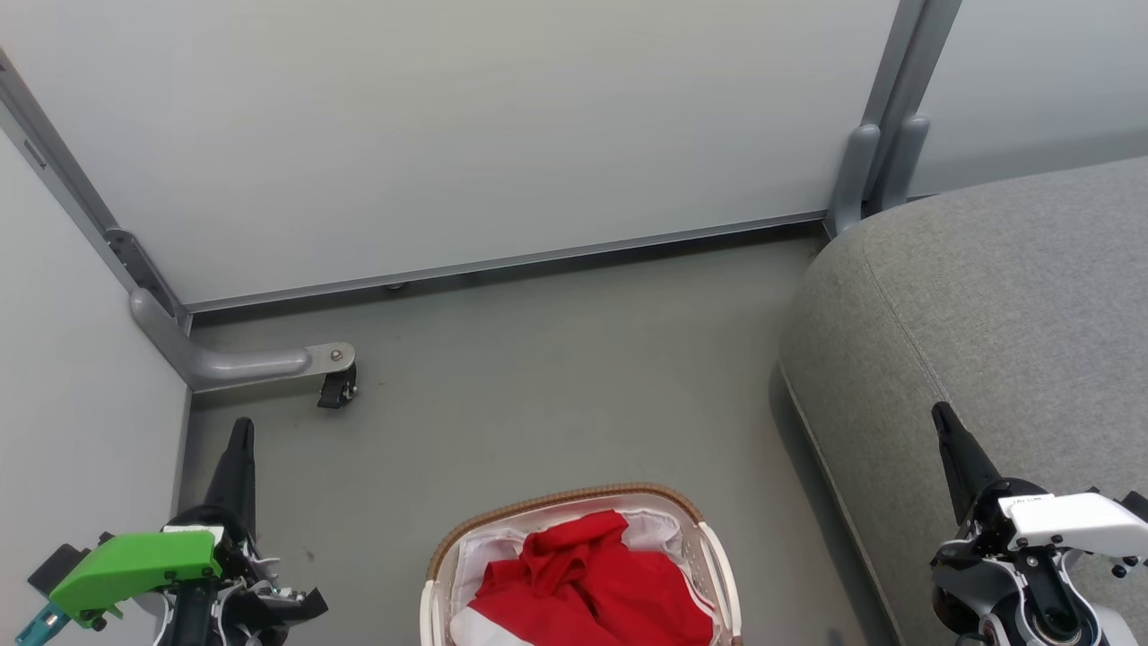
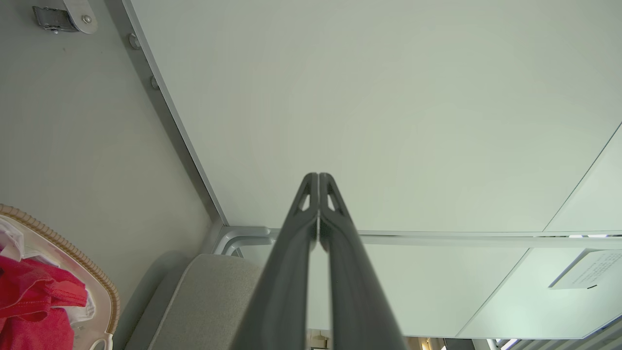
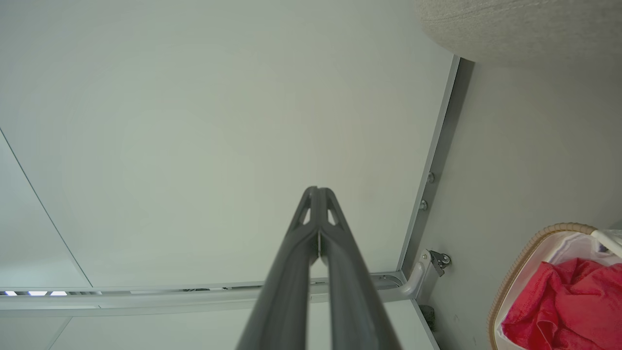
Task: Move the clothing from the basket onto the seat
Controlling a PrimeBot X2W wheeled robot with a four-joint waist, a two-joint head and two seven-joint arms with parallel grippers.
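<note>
Red clothing (image 1: 587, 583) lies bunched inside the white basket (image 1: 708, 547) with a brown woven rim, on the floor at the bottom middle of the head view. The grey seat (image 1: 1004, 305) fills the right side, right of the basket. My left gripper (image 1: 240, 431) is at the lower left, shut, fingers pointing up and holding nothing. My right gripper (image 1: 942, 417) is at the lower right over the seat's edge, shut and empty. The left wrist view shows that gripper (image 2: 318, 176) pressed together, with the clothing (image 2: 34, 301), the basket (image 2: 104, 287) and the seat (image 2: 204, 301). The right gripper (image 3: 317, 189) is likewise shut, well to the right of the clothing (image 3: 568, 296) and the basket (image 3: 520, 265).
Pale partition panels (image 1: 502, 135) stand behind and to the left. A grey partition foot with a black caster (image 1: 337, 388) sits on the floor at the left. Bare grey floor (image 1: 556, 386) lies between the basket and the panels.
</note>
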